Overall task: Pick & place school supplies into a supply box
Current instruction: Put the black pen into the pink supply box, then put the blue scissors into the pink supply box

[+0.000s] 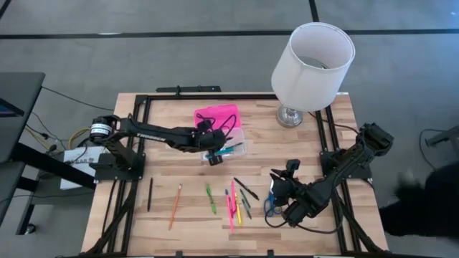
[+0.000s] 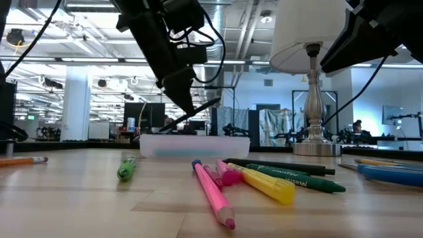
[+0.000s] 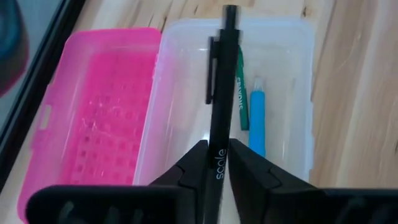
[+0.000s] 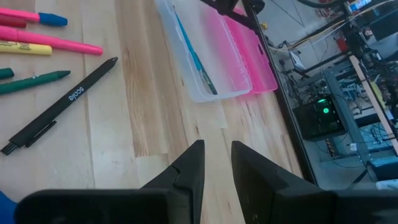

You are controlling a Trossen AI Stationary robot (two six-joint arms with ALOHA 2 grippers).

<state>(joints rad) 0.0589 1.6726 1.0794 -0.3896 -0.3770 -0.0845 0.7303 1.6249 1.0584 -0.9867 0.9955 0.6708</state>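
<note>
The supply box lies open at the table's far middle, with its pink lid (image 3: 93,118) flat beside its clear base (image 3: 280,74). A green pen (image 3: 241,93) and a blue one (image 3: 257,121) lie in the base. My left gripper (image 1: 214,158) hangs over the base, shut on a black pen (image 3: 222,81). My right gripper (image 4: 216,165) stands open above bare wood at the near right, holding nothing. More school supplies lie on the table's near half: an orange pencil (image 1: 175,206), a green pen (image 1: 211,198), pink and yellow markers (image 1: 233,208), another black pen (image 4: 62,102) and blue scissors (image 1: 269,206). My left gripper pinches the black pen between its two fingertips at the printed part of its barrel (image 3: 219,165). The fingers slant down from the table's left side, and the pen lies crosswise to them, sticking out on both sides. Its free end with the clip (image 3: 211,68) stands over the clear base.
A white lamp (image 1: 312,64) on a metal foot stands at the table's far right, close to the box. A dark pencil (image 1: 150,193) lies alone at the near left. Black frame rails run along the table's left and right sides.
</note>
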